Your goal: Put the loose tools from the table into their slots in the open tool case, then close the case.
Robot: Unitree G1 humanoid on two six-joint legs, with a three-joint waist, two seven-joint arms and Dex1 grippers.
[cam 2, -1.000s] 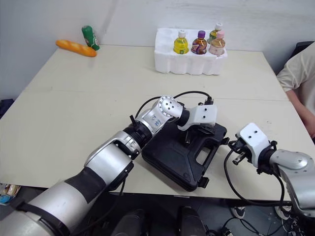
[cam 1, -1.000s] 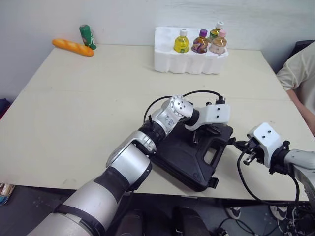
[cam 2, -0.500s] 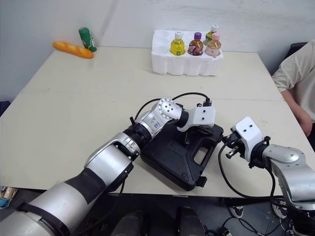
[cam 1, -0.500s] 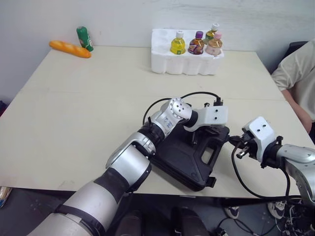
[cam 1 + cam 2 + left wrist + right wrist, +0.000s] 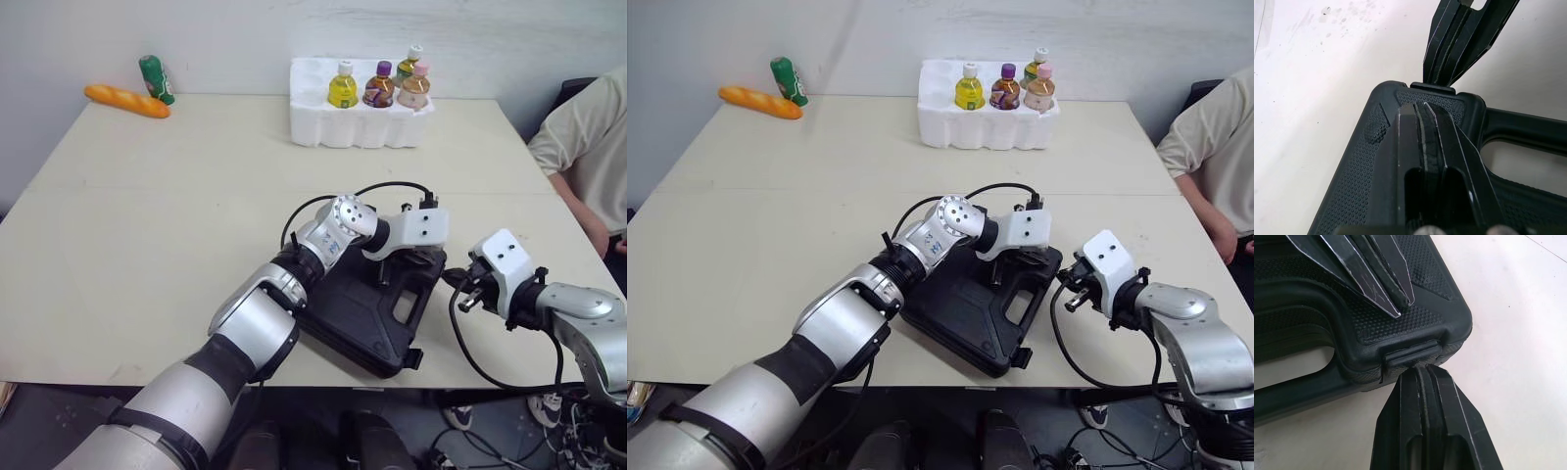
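The black tool case (image 5: 358, 313) lies with its lid down near the table's front edge, handle cutout toward my right. My left gripper (image 5: 384, 278) is shut, its tips pressed on the lid's textured corner by the handle (image 5: 1418, 105). My right gripper (image 5: 454, 284) is shut too, and its tips (image 5: 1422, 369) touch the small latch (image 5: 1413, 355) on the case's side edge. In the left wrist view, the right gripper's fingers (image 5: 1459, 44) meet that latch (image 5: 1432, 87) from the far side. No loose tools are in view on the table.
A white foam tray (image 5: 323, 122) holding several bottles stands at the back. A bread loaf (image 5: 125, 100) and a green can (image 5: 151, 78) lie at the far left corner. A person's sleeve (image 5: 578, 147) is at the right edge. Black cables loop around both wrists.
The camera view has shifted. My right gripper has moved left only a little; its tips were already at the case's edge by the latch. The left gripper stays on the lid.
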